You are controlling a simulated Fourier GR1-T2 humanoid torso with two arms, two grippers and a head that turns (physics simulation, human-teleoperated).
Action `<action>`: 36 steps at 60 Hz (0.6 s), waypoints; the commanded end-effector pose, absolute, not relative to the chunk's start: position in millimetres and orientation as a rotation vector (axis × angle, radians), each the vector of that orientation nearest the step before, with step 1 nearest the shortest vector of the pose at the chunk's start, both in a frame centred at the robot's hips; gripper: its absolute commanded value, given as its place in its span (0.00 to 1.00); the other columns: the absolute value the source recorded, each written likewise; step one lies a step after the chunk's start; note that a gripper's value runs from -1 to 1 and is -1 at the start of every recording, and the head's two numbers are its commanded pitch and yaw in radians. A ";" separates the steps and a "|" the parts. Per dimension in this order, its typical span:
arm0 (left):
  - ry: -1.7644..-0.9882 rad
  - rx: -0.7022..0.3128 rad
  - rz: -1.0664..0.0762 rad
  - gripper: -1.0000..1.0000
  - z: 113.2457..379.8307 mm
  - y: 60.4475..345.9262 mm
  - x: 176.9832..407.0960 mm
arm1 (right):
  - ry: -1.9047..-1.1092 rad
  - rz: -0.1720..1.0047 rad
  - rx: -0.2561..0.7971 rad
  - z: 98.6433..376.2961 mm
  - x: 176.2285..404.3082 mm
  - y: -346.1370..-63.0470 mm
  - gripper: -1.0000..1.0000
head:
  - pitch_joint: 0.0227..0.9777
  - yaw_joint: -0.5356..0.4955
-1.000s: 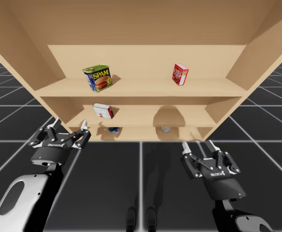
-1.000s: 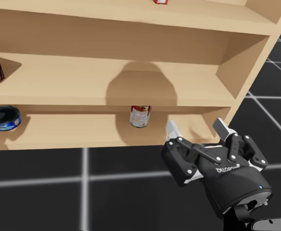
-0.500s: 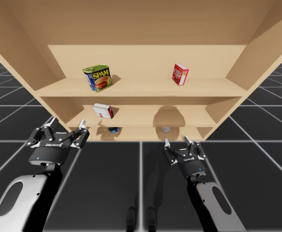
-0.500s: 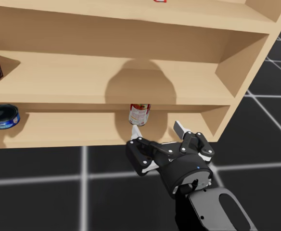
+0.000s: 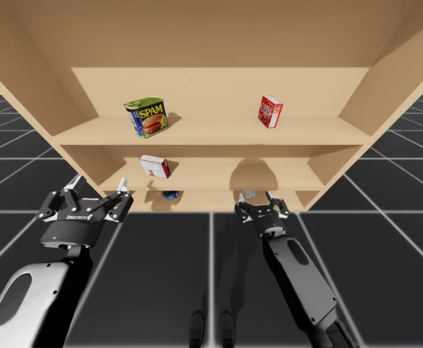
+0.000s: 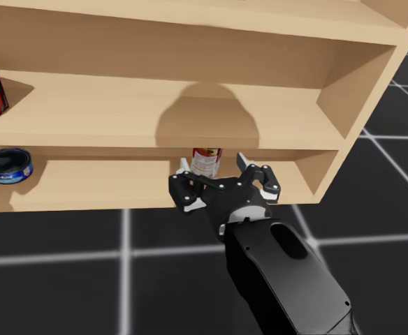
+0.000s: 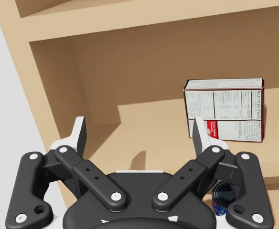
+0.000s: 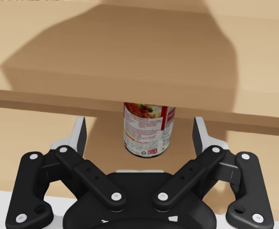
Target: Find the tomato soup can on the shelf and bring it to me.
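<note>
One tomato soup can (image 8: pixel 148 128) ahead of spread right gripper (image 8: pixel 139 132); left gripper (image 7: pixel 139 130) likewise spread.

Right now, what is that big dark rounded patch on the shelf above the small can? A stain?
No stain. Head view: a soft-edged, dome-shaped shadow lies on the shelf above the tomato soup can. High view: the same blob, smaller. Right wrist view: it darkens the wood ahead of my right tool.
</note>
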State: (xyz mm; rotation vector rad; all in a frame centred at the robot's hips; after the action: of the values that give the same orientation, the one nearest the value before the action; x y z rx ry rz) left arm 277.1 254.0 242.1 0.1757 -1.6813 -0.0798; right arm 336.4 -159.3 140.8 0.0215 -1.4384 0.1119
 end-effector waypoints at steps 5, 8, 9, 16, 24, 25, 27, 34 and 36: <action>-1.679 0.178 -0.077 0.00 242.4 254.0 276.8 | -1.415 0.104 -0.021 134.8 366.5 -154.8 0.00 | 0.76 0.31; -1.678 0.179 -0.076 0.00 242.4 254.1 276.8 | -1.404 0.110 -0.026 132.5 372.4 -153.1 0.00 | 0.76 0.31; -1.678 0.179 -0.076 0.00 242.5 254.0 276.8 | -1.403 0.107 -0.027 132.0 373.6 -152.7 0.00 | 0.76 0.31; -1.675 0.177 -0.074 0.00 242.9 254.8 276.7 | -1.390 0.116 -0.049 128.1 384.5 -149.7 0.00 | 0.76 0.31; -1.672 0.164 -0.070 0.00 243.7 255.1 275.9 | -1.359 0.109 -0.059 123.3 397.3 -149.3 0.00 | 0.76 0.31; -1.671 0.163 -0.070 0.00 243.7 255.1 275.9 | -1.357 0.106 -0.060 122.9 397.9 -149.3 0.00 | 0.76 0.31; -1.671 0.163 -0.070 0.00 243.7 255.1 275.9 | -1.354 0.111 -0.064 122.1 399.3 -149.4 0.00 | 0.76 0.31; -1.671 0.161 -0.069 0.00 244.0 255.4 275.8 | -1.341 0.121 -0.080 117.9 402.8 -149.9 0.00 | 0.76 0.32; -1.669 0.159 -0.068 0.00 244.1 255.7 275.6 | -1.337 0.137 -0.087 115.4 402.8 -150.3 0.00 | 0.76 0.32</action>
State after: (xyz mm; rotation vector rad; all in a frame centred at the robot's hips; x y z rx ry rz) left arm 276.0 255.2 243.8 0.1636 -1.6717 -0.0705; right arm 395.3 -149.0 125.4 -0.0644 -1.3576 0.1197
